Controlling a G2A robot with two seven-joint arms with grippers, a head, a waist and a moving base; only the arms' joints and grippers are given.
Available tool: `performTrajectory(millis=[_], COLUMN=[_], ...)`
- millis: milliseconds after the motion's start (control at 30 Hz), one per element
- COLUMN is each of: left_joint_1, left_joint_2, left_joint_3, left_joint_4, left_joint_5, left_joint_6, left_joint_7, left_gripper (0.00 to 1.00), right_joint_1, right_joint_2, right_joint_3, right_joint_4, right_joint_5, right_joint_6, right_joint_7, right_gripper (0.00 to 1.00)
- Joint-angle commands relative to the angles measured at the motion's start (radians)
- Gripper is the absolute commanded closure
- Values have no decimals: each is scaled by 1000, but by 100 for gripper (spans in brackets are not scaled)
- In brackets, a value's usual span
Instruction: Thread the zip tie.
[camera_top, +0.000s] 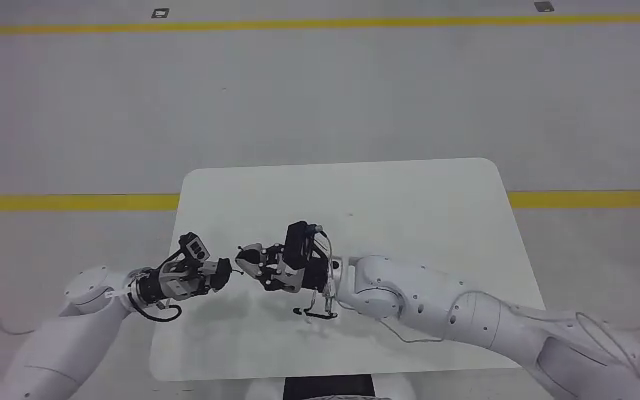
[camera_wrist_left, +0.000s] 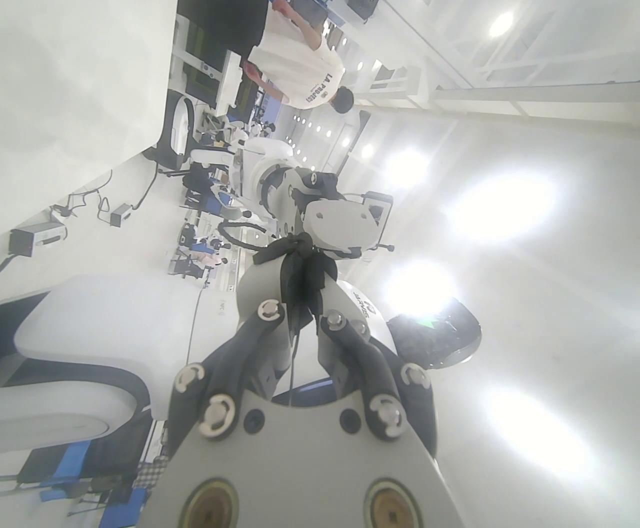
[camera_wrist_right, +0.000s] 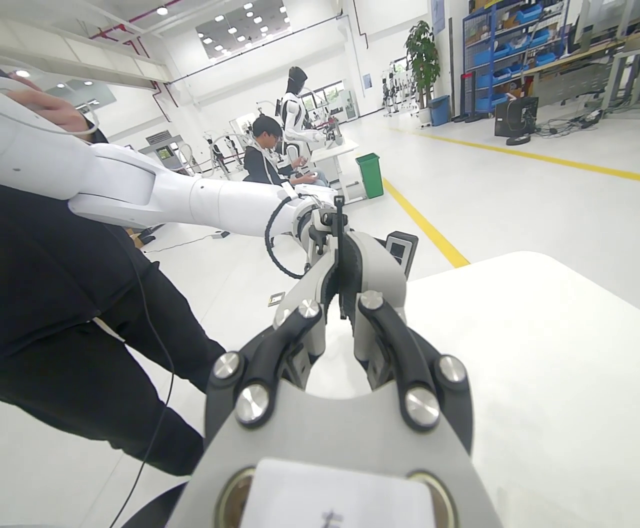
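Both arms meet over the left part of the white table (camera_top: 420, 200). My right gripper (camera_top: 250, 263) (camera_wrist_right: 343, 250) is shut on a thin black zip tie (camera_wrist_right: 341, 220). The strap runs upright between the right fingers and its square head sticks out just beyond the fingertips. My left gripper (camera_top: 226, 268) (camera_wrist_left: 300, 285) faces the right one, tip to tip. It is shut on a dark strap of the zip tie (camera_wrist_left: 294, 345), which runs back between its fingers. The black tangle at the left fingertips hides where the two ends of the tie meet.
A black looped piece (camera_top: 318, 306) hangs from the right gripper, above the table. The far half of the table is bare white surface. The table's left edge lies close under the left arm.
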Motion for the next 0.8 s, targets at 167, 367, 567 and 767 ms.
performTrajectory(millis=[167,367,567,767], left_joint_1=[-1,-2,-2,-2], left_joint_2=[-3,-6,-10,-13], left_joint_3=[0,0,-3,1], left_joint_4=[1,1,0,-8], left_joint_5=[4,1,-4,-1], left_joint_6=[4,3,3,7], left_joint_7=[-1,-1,-1,-1], left_gripper=[100,100,100,100], right_joint_1=[-1,-5,-5,-10], right_joint_2=[-11,-25,-27,-30], right_joint_3=[0,0,0,0], right_joint_4=[3,20,58,65], right_joint_5=[5,16,30,28], right_joint_6=[0,0,0,0], right_joint_7=[17,29,-19,-41], right_gripper=[100,100,100,100])
